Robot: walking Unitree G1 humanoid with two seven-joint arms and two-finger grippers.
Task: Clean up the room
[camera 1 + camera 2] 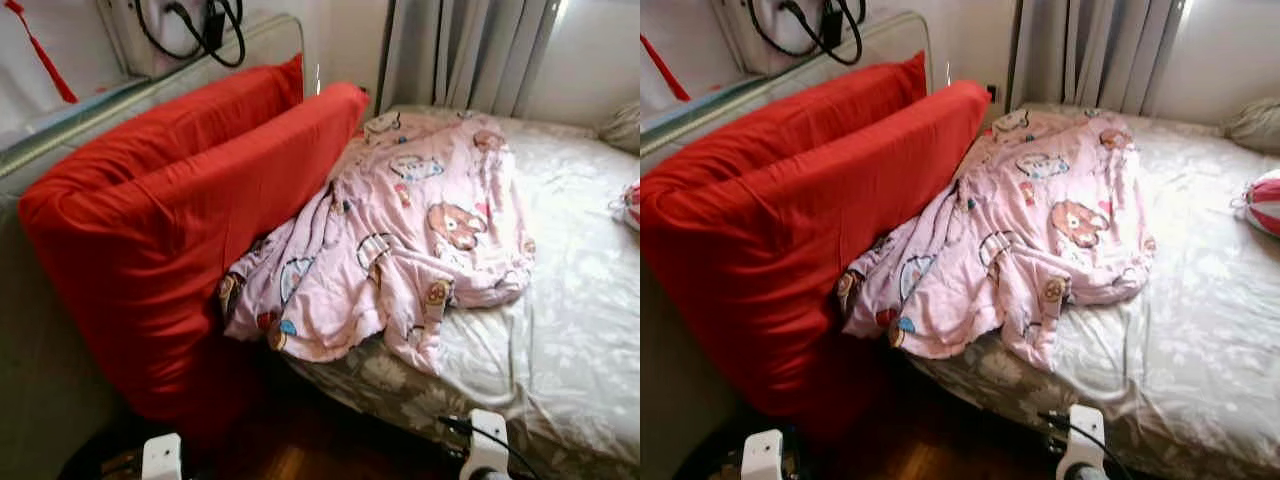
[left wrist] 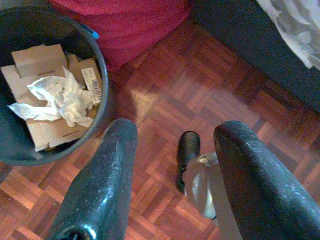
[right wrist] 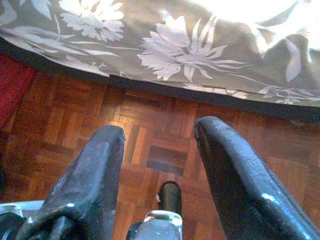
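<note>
One red cushion (image 1: 170,230), folded double, stands on edge against a padded headboard (image 1: 60,140) at the left side of a bed (image 1: 560,330). One pink blanket (image 1: 400,240) printed with cartoon animals lies crumpled across the bed's pale floral sheet, its near corner hanging just over the mattress edge and its left side touching the cushion. One grey curtain (image 1: 460,50) hangs behind the bed. One small red and white striped object (image 1: 1265,200) rests at the far right of the bed; what it is cannot be told. One pale pillow (image 1: 1252,122) sits in the far right corner.

Both wrist views add the floor, a dark red wooden parquet (image 2: 200,90). The left gripper (image 2: 172,150) hangs low with its two black fingers spread wide and nothing between them. Beside it stands one dark round bin (image 2: 102,75) holding flattened cardboard pieces (image 2: 40,65) and one crumpled white paper (image 2: 60,97); the red cushion touches the floor just past the bin. The right gripper (image 3: 160,145) also hangs over the parquet, fingers wide apart and empty, near the bed's side, where the flowered sheet (image 3: 175,55) drapes down.
</note>
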